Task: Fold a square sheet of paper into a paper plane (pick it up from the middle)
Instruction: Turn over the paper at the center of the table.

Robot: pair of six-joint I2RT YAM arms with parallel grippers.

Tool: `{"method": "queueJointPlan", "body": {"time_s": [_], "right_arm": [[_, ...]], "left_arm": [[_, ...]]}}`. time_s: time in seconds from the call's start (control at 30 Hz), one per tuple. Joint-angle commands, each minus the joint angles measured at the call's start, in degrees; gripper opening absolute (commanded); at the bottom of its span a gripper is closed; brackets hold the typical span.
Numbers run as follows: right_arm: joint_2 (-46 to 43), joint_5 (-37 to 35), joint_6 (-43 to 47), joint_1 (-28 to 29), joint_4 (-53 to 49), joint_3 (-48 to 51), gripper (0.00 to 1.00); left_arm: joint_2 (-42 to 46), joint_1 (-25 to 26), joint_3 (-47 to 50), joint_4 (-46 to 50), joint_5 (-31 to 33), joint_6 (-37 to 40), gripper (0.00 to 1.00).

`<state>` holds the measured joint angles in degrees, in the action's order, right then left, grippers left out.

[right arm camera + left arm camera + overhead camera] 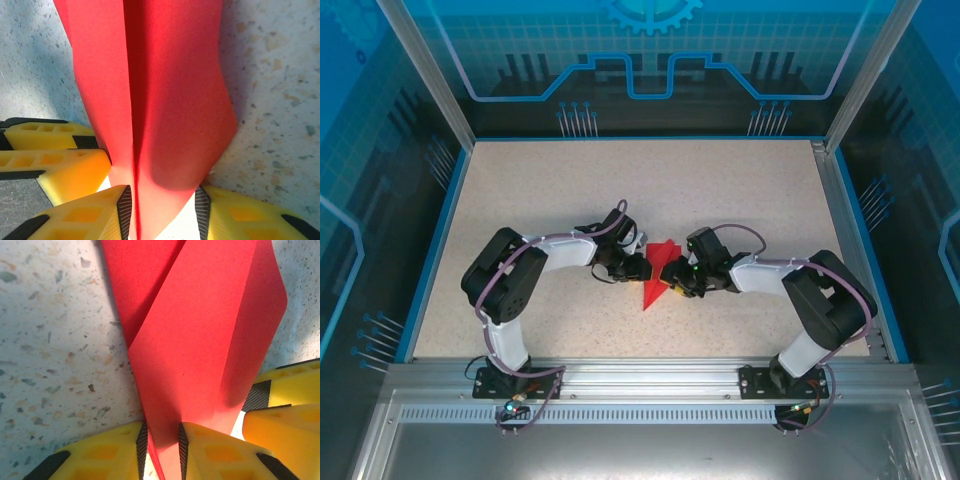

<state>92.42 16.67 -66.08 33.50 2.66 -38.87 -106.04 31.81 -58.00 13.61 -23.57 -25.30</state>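
The red paper [655, 288], folded into a narrow pointed dart, lies at the middle of the speckled counter [720, 190], its tip toward the near edge; the left gripper [161, 432] is part open around one folded edge; the right gripper [162, 195], facing it from the other side, stands wider, its pads apart on either side of a puffed double layer.
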Motion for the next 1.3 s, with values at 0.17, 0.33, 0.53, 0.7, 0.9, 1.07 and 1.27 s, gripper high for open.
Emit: {"method": "queueJointPlan", "body": {"time_s": [0.17,0.33,0.53,0.7,0.9,1.07,1.27], "right_arm": [[1.5,-1.4,-0.1,0.6,6.5,-0.9,0.43],[2.3,-1.4,1.8,0.0,9.4,-1.1,0.48],[4.6,-1.1,2.9,0.0,12.2,-1.2,0.5],[4.4,-0.8,2.9,0.4,16.9,-0.9,0.53],[4.7,-2.1,5.0,0.6,13.2,-2.9,0.53],[3.3,-2.9,4.3,1.5,14.0,0.2,0.54],[2.4,-2.3,4.6,2.2,17.1,2.0,0.54]], "left_arm": [[-0.8,-1.1,0.0,-0.5,-0.3,-0.1,0.24],[0.0,-2.7,1.6,-3.6,-2.6,-2.4,0.24],[-0.1,-3.4,2.1,-5.0,-3.9,-3.3,0.24],[0.0,-3.6,2.8,-4.9,-2.9,-3.7,0.23],[0.6,-3.7,3.6,-5.3,-3.0,-4.2,0.22],[3.0,-3.6,5.6,-5.7,-2.5,-5.1,0.23],[3.1,-3.6,7.0,-7.1,-2.1,-6.2,0.23]]}}
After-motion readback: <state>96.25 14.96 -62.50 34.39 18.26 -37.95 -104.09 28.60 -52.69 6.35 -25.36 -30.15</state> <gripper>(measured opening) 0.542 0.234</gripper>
